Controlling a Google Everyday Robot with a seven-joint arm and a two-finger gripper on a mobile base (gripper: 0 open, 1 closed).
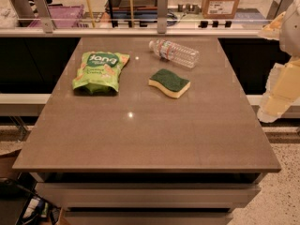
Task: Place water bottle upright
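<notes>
Not started: water bottle [174,53] lies sideways, upper ctr of surface [140,135]; your hand [279,95] at right edge, open.

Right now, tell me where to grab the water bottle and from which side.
Probably grip the water bottle across its ribbed middle, coming down from above and closing across its width. It lies on its side, cap pointing left, so the round body offers two opposite sides. The sponge lies apart in front. The gripper hangs beyond the table's right edge.

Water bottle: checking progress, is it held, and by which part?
Not held. The water bottle lies free on the table; the gripper is at the right edge.
</notes>
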